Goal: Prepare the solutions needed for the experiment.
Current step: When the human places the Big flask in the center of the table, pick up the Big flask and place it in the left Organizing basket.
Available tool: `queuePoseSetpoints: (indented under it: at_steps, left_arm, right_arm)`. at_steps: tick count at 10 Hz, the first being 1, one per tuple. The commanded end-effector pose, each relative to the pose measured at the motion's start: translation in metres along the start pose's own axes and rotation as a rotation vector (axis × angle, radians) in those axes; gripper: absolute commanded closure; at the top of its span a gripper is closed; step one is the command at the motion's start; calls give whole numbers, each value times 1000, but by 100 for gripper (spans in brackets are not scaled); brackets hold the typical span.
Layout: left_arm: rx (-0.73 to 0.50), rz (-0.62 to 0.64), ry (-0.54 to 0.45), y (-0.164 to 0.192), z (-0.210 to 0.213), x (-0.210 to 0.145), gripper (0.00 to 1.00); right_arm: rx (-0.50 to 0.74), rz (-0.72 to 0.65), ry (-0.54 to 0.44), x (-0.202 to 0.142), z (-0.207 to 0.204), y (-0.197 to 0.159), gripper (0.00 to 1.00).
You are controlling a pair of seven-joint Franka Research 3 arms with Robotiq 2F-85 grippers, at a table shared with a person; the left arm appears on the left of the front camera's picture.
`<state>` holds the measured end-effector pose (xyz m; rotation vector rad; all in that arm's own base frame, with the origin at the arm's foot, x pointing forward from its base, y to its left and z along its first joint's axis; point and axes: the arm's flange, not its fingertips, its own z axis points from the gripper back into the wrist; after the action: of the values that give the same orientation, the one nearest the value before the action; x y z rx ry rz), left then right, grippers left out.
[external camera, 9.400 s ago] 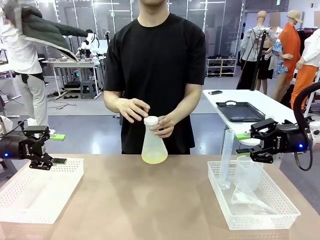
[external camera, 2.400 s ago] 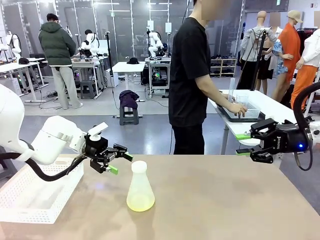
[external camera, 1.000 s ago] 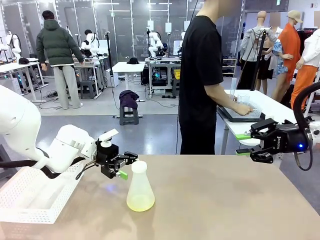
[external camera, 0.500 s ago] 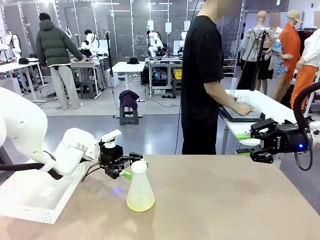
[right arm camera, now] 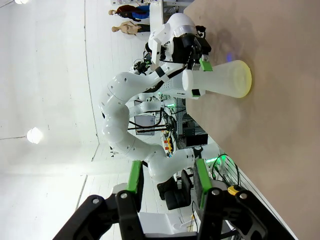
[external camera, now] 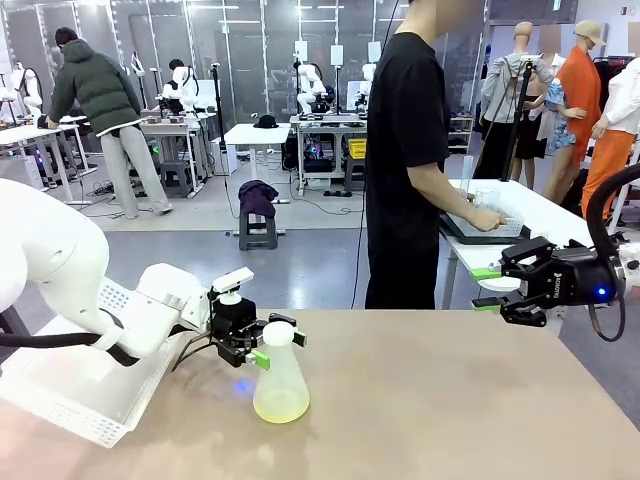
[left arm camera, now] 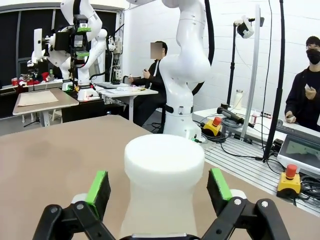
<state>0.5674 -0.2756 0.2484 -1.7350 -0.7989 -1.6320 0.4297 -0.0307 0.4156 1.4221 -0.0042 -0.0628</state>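
Note:
A translucent conical flask (external camera: 280, 382) with a white cap (external camera: 278, 333) stands on the brown table, left of centre. The solutions show as a thin pale yellow layer (external camera: 280, 406) at its bottom. My left gripper (external camera: 279, 346) is open and straddles the flask's neck just under the cap. In the left wrist view the cap (left arm camera: 164, 159) sits between the green pads (left arm camera: 98, 186), with a gap on each side. My right gripper (external camera: 488, 289) hovers off the table's far right edge, jaws apart and holding nothing. In the right wrist view its green fingers (right arm camera: 134, 178) sit below the distant flask (right arm camera: 225, 79).
A white mesh basket (external camera: 70, 405) lies at the left edge under my left arm. A person in a black shirt (external camera: 405, 150) stands beyond the table, hands at a black tray (external camera: 470, 232) on a side table. The table's middle and right are bare.
My left gripper has slid right and slightly down, from beside the flask to around its neck. The right arm and the flask have not moved.

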Motion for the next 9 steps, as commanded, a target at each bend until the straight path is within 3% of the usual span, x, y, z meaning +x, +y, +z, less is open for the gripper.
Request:
queuePoseSetpoints:
  at_steps: [1,4,7,8,9]
  left_arm:
    - [-28,11,-28,2,2,0,0]
    - [-78,26,-67,3,-5,-1,0]
    - [-72,31,-45,4,-6,-2,0]
    - [-70,29,-41,4,-5,-2,12]
    - [-66,32,-33,4,-6,-1,16]
  right_arm:
    - [5,0,5,-1,0,0,48]
    - [5,0,5,-1,0,0,48]
    - [5,0,5,-1,0,0,48]
    - [5,0,5,-1,0,0,48]
    - [5,0,5,-1,0,0,48]
